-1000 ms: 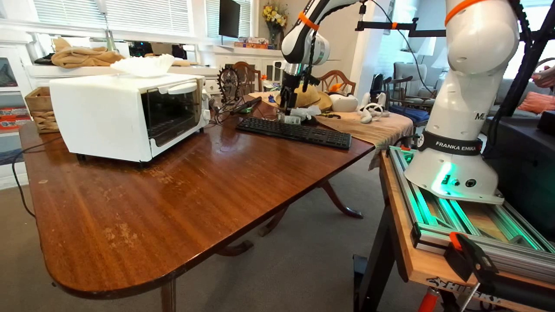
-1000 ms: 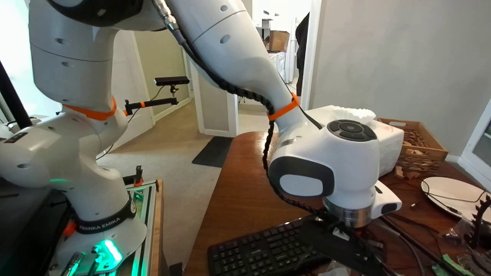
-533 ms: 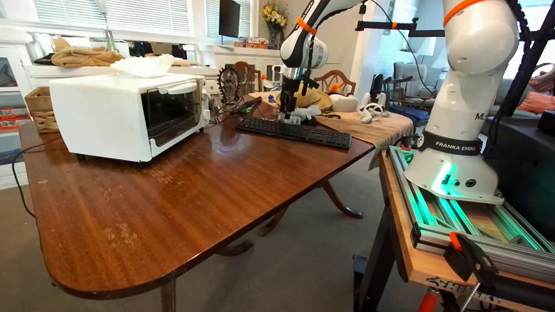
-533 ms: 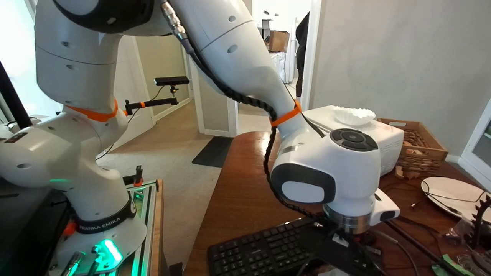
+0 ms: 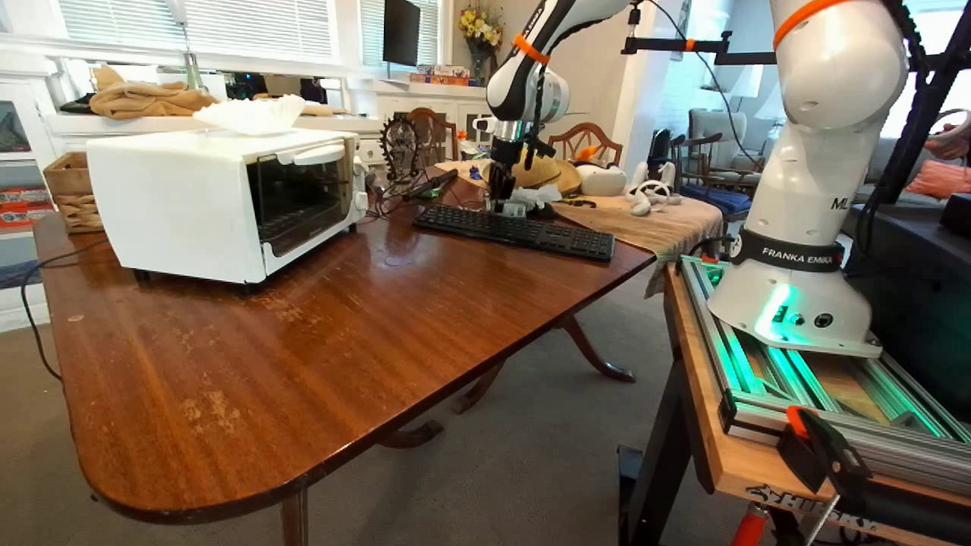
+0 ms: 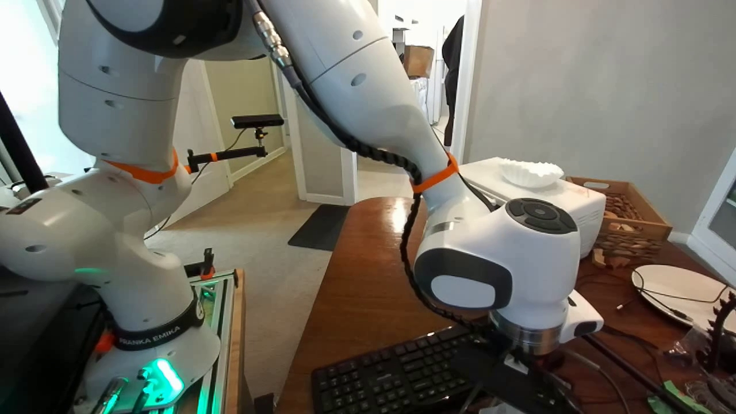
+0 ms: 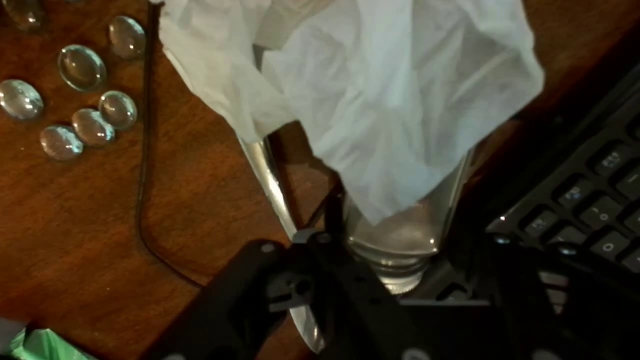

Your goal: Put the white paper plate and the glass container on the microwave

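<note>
Wrist view: my black fingers (image 7: pixel 347 282) stand apart, either side of the clear glass container (image 7: pixel 400 232), near the black plastic keyboard (image 7: pixel 600 215); whether gripping, I cannot tell. Both exterior views: fluted white paper plate (image 5: pixel 249 115) atop the boxy white microwave (image 5: pixel 178 201).

at least seven clear pebbles (image 7: pixel 93 127), upper left of the wrist view, and nearer the middle i get one glass container (image 7: pixel 405 235) plus one silvery utensil (image 7: pixel 270 187). both exterior views have one microwave (image 5: pixel 174 205), one ruffled white dish (image 5: pixel 246 117), one basket (image 6: pixel 638 230), one keyboard (image 5: pixel 523 232). then there's a single flat white plate (image 6: pixel 671 280) far right in an exterior view.
</note>
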Controlling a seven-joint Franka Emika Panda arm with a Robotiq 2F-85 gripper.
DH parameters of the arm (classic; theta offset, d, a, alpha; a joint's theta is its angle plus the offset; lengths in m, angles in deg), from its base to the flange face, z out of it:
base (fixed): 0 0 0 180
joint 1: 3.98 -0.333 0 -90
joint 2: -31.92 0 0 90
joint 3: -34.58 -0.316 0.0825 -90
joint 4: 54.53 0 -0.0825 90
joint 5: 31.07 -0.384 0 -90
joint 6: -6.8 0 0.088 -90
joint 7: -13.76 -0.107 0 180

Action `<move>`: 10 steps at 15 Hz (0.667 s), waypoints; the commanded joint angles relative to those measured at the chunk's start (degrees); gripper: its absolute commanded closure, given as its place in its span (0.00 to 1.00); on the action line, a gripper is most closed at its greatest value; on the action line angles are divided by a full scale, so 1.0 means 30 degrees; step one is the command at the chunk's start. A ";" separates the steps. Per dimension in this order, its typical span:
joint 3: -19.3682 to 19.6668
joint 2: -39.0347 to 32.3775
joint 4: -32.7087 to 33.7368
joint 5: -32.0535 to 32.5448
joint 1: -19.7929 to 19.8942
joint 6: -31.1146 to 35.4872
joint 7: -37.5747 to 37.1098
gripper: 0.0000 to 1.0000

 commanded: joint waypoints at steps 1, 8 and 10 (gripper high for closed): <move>0.0108 -0.0277 0.0513 0.0773 0.0037 -0.0848 -0.0390 0.74; -0.0301 0.1329 -0.0641 -0.0275 0.0696 0.0133 -0.0189 0.74; -0.0634 0.2113 -0.1118 -0.1103 0.1034 0.0663 0.0029 0.74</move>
